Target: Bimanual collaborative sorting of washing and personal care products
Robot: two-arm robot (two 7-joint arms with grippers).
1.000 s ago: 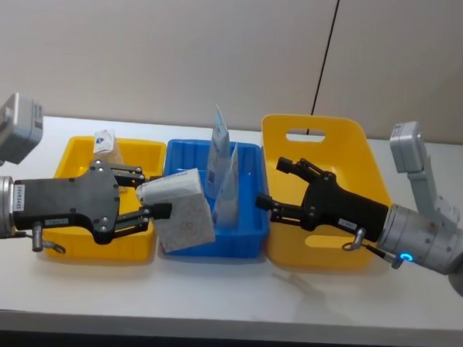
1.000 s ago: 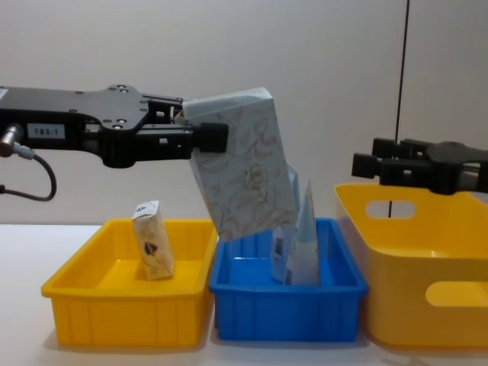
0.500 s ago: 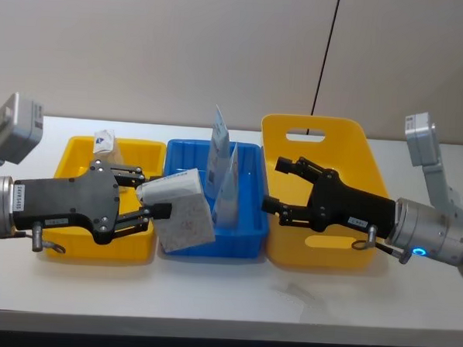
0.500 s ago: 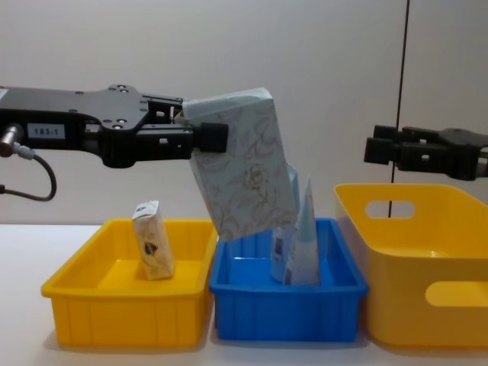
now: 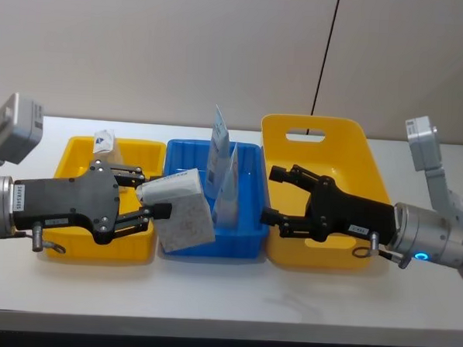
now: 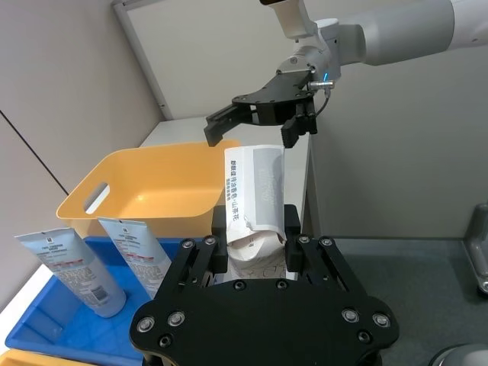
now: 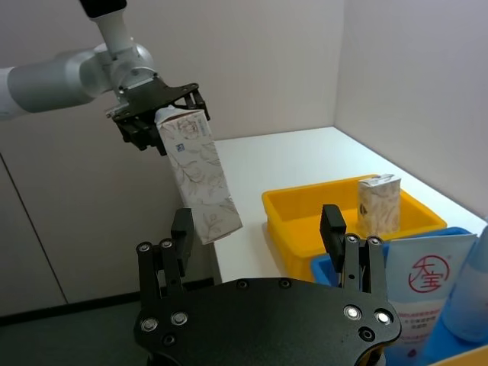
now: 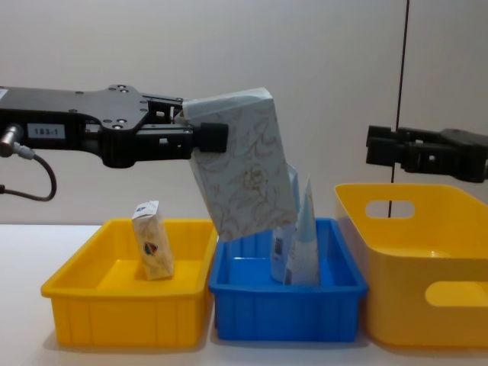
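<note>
Here, head view: the left gripper (image 5: 154, 193) is clamped on the upper end of the whitish-blue soft pack (image 5: 186, 218). The pack hangs tilted above the near left corner of the blue bin (image 5: 227, 248). The right gripper (image 5: 271, 195), fingers spread and empty, faces it from over the large yellow bin (image 5: 343, 125), near but apart.

Left wrist view: the jaws pinch only the crumpled end of the pack, and most of its length projects free toward the right gripper. So shallow a hold on soft film could slip if the pack is tugged sideways in a handover.

Right wrist view: the pack hangs slanted, not square to the open fingers, so a closing grip might catch one corner and twist it.

Chest view: the pack's lower end hangs below the tops of the two squeeze tubes (image 8: 303, 244), which lean upright in the blue bin. The small beige pack (image 8: 152, 240) stands in the left yellow bin (image 8: 122, 320). A low pass across could topple the tubes, and an early release would likely drop the pack into the blue bin.
</note>
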